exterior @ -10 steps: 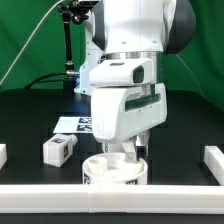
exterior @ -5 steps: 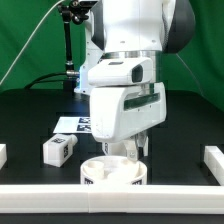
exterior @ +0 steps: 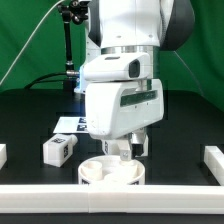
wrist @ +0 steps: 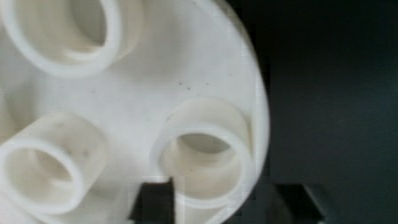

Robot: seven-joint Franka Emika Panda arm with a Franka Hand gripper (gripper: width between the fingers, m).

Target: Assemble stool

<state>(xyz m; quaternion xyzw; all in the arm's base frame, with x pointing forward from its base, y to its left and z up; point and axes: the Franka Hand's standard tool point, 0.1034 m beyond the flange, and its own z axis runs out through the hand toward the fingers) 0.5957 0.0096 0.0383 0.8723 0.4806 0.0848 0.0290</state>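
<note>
well, the round seat (exterior: 108, 172) (wrist: 160, 90) lies sockets-up at the near middle of the table (exterior: 185, 140), just behind the long white bar (exterior: 50, 193) at the near edge. my claw (exterior: 125, 150) (wrist: 224, 203) sits low over it, towards the exterior view's right. one finger is inside the rim beside a socket (wrist: 205, 150), the other outside the rim. whether they actually pinch the seat i cannot tell. a loose leg (exterior: 59, 150) lies on the exterior view's left, apart from the seat. the marker board (exterior: 72, 124) lies farther back.
</note>
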